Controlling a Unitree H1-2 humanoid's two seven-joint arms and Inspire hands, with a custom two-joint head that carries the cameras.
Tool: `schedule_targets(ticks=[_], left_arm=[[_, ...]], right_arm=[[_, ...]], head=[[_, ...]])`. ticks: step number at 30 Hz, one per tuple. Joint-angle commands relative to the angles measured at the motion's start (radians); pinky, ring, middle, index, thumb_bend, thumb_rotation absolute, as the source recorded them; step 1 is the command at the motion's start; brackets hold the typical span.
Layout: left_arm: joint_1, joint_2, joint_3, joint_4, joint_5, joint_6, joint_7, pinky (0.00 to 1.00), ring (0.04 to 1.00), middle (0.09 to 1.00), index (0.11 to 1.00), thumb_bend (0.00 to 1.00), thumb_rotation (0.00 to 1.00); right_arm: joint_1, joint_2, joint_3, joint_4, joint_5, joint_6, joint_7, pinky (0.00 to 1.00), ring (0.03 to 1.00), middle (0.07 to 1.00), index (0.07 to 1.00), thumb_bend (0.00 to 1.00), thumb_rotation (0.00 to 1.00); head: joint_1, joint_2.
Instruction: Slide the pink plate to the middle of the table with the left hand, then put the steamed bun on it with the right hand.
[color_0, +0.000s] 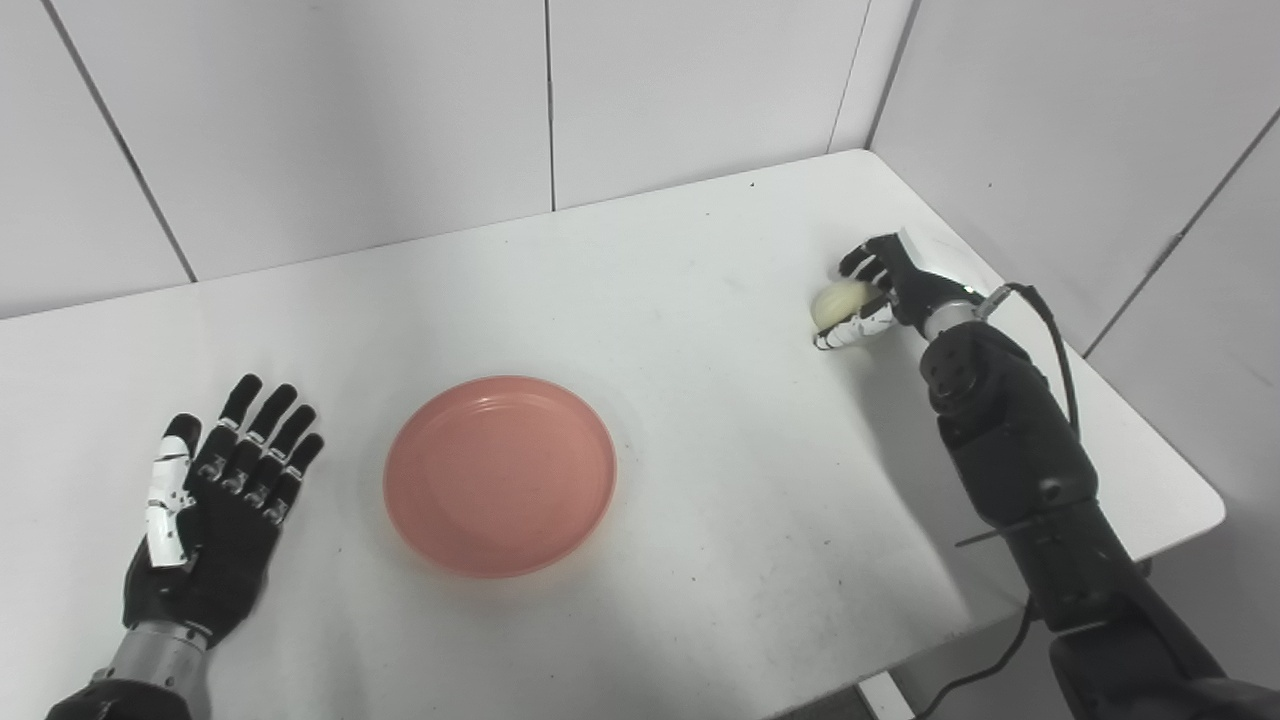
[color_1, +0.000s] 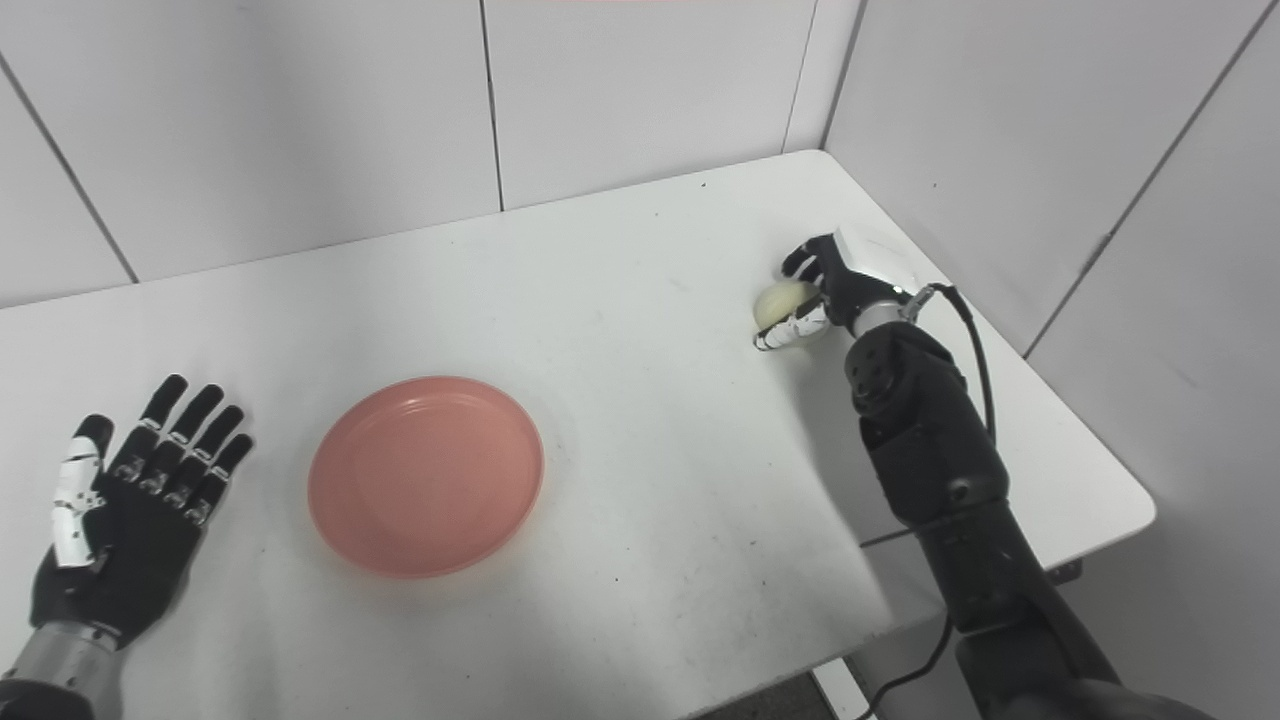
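The pink plate (color_0: 499, 474) lies flat on the white table (color_0: 700, 420), a little left of its middle, with nothing on it. My left hand (color_0: 214, 500) rests palm up on the table to the plate's left, fingers spread, a gap between them and the rim. At the far right the pale steamed bun (color_0: 838, 301) sits by the table's right edge. My right hand (color_0: 882, 290) wraps it from the right, fingers curled over its far side and thumb under its near side.
White wall panels (color_0: 400, 120) close the table's back and right sides. The table's right edge and near right corner (color_0: 1200, 510) lie close to my right forearm (color_0: 1010, 440), which trails a black cable.
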Motion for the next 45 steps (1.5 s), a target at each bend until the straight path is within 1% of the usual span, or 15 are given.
schedule_targets(ticks=[1, 6, 10, 14, 16, 21, 24, 25, 27, 28, 31, 35, 38, 41, 45], left_arm=[[0.02, 0.015, -0.001, 0.027, 0.011, 0.037, 0.017, 1.0, 0.967, 0.96, 0.973, 0.46, 1.0], [0.019, 0.012, -0.003, 0.025, 0.011, 0.039, 0.02, 1.0, 0.97, 0.964, 0.976, 0.46, 1.0], [0.02, 0.013, -0.008, 0.023, 0.017, 0.035, 0.02, 1.0, 0.964, 0.956, 0.968, 0.47, 1.0], [0.023, 0.01, -0.012, 0.026, 0.018, 0.033, 0.019, 1.0, 0.967, 0.962, 0.975, 0.47, 1.0], [0.027, 0.005, -0.016, 0.018, 0.023, 0.034, 0.026, 0.99, 0.962, 0.959, 0.971, 0.48, 1.0], [0.041, -0.013, -0.037, -0.009, 0.046, 0.032, 0.048, 0.99, 0.969, 0.963, 0.967, 0.48, 1.0], [0.051, -0.028, -0.048, -0.028, 0.055, 0.035, 0.064, 1.0, 0.978, 0.97, 0.974, 0.47, 1.0], [0.055, -0.031, -0.052, -0.032, 0.058, 0.035, 0.069, 1.0, 0.983, 0.974, 0.978, 0.46, 1.0], [0.064, -0.042, -0.061, -0.046, 0.072, 0.039, 0.091, 1.0, 0.983, 0.974, 0.977, 0.46, 1.0], [0.067, -0.047, -0.064, -0.051, 0.076, 0.04, 0.098, 1.0, 0.983, 0.974, 0.977, 0.46, 1.0], [0.076, -0.062, -0.076, -0.064, 0.095, 0.039, 0.12, 1.0, 0.983, 0.975, 0.979, 0.46, 1.0], [0.083, -0.079, -0.091, -0.075, 0.112, 0.035, 0.134, 1.0, 0.979, 0.971, 0.983, 0.47, 1.0], [0.082, -0.091, -0.1, -0.073, 0.126, 0.026, 0.143, 1.0, 0.982, 0.968, 0.987, 0.47, 1.0], [0.079, -0.101, -0.107, -0.064, 0.135, 0.017, 0.15, 1.0, 0.981, 0.972, 0.99, 0.46, 1.0], [0.076, -0.117, -0.117, -0.054, 0.151, 0.005, 0.158, 1.0, 0.987, 0.981, 0.995, 0.46, 1.0]], right_arm=[[-0.025, -0.021, 0.019, 0.03, 0.017, -0.039, -0.047, 0.41, 0.466, 0.518, 0.49, 0.51, 0.12], [-0.037, -0.033, 0.052, 0.048, 0.053, -0.029, -0.076, 0.41, 0.473, 0.52, 0.489, 0.5, 0.12], [-0.036, -0.048, 0.066, 0.047, 0.086, -0.04, -0.089, 0.41, 0.474, 0.524, 0.489, 0.5, 0.12], [-0.038, -0.065, 0.081, 0.03, 0.1, -0.015, -0.075, 0.42, 0.483, 0.527, 0.489, 0.5, 0.12], [-0.031, -0.073, 0.085, -0.001, 0.107, -0.016, -0.073, 0.42, 0.479, 0.522, 0.489, 0.5, 0.12], [-0.013, -0.087, 0.081, -0.088, 0.13, -0.015, -0.057, 0.42, 0.475, 0.52, 0.489, 0.5, 0.12], [-0.009, -0.106, 0.086, -0.162, 0.127, 0.008, -0.013, 0.43, 0.481, 0.526, 0.489, 0.5, 0.12], [-0.01, -0.111, 0.086, -0.188, 0.129, 0.01, 0.0, 0.43, 0.483, 0.531, 0.489, 0.5, 0.12], [-0.02, -0.116, 0.09, -0.241, 0.132, -0.001, 0.018, 0.41, 0.473, 0.528, 0.489, 0.5, 0.12], [-0.023, -0.117, 0.092, -0.255, 0.132, -0.006, 0.022, 0.39, 0.461, 0.521, 0.488, 0.5, 0.12], [-0.04, -0.11, 0.11, -0.326, 0.111, 0.029, 0.048, 0.39, 0.453, 0.509, 0.488, 0.5, 0.12], [-0.065, -0.103, 0.139, -0.409, 0.091, 0.056, 0.087, 0.37, 0.429, 0.495, 0.488, 0.5, 0.11], [-0.098, -0.083, 0.181, -0.481, 0.058, 0.101, 0.13, 0.38, 0.433, 0.503, 0.489, 0.5, 0.12], [-0.123, -0.059, 0.2, -0.512, 0.063, 0.101, 0.152, 0.37, 0.427, 0.502, 0.489, 0.5, 0.11], [-0.157, -0.031, 0.229, -0.516, 0.07, 0.085, 0.18, 0.36, 0.417, 0.503, 0.489, 0.5, 0.12]], head=[[0.001, -0.001], [0.006, -0.001], [0.011, -0.002], [0.036, -0.003], [0.051, -0.002], [0.12, 0.0], [0.167, 0.001], [0.167, 0.001], [0.208, 0.004], [0.212, 0.005], [0.247, 0.007], [0.288, 0.013], [0.316, 0.017], [0.344, 0.019], [0.385, 0.025]])
